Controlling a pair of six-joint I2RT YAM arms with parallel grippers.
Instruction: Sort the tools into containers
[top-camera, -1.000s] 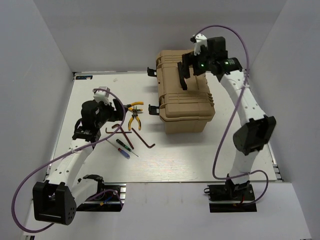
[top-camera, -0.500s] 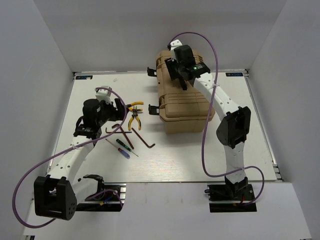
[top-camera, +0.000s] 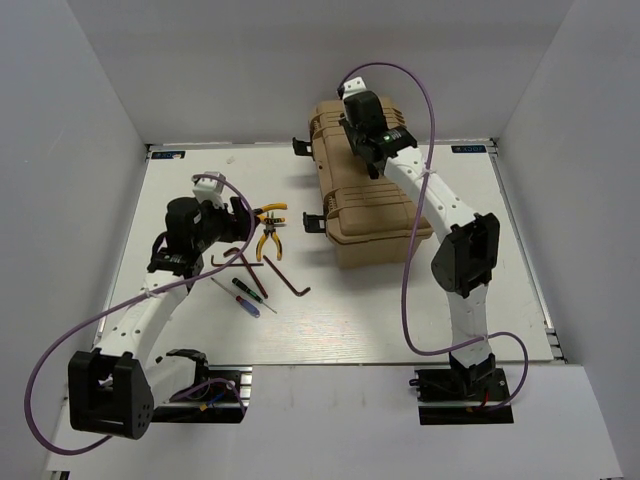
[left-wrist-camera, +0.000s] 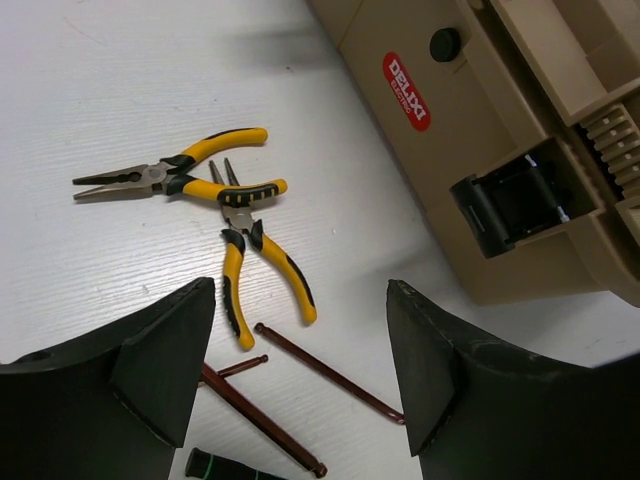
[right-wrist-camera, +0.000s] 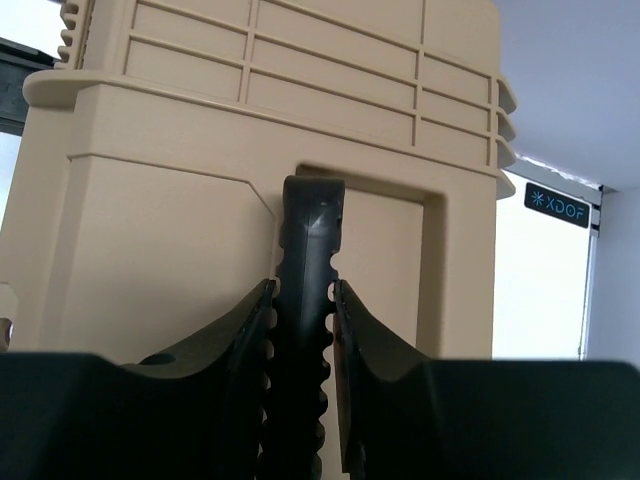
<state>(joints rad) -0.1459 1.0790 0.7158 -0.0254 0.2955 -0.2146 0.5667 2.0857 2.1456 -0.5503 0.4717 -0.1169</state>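
Jaws of your right gripper (right-wrist-camera: 303, 300) clench the black handle (right-wrist-camera: 312, 215) on top of the tan toolbox (right-wrist-camera: 170, 210), which stands toward the far edge of the table (top-camera: 400, 310). Your left gripper (left-wrist-camera: 300, 350) hangs with its jaws spread apart above the pliers (left-wrist-camera: 262, 275) and hex keys (left-wrist-camera: 330, 372), which lie on the table just left of the toolbox.

Red oval label (left-wrist-camera: 406, 91) on toolbox (left-wrist-camera: 480, 130) wall, up-right of left gripper (left-wrist-camera: 300, 290): white "DELIXI", small line under it unreadable. Dark tag (right-wrist-camera: 557, 204) at table (right-wrist-camera: 540, 290) edge, right of right gripper (right-wrist-camera: 302, 285): "XDOF".
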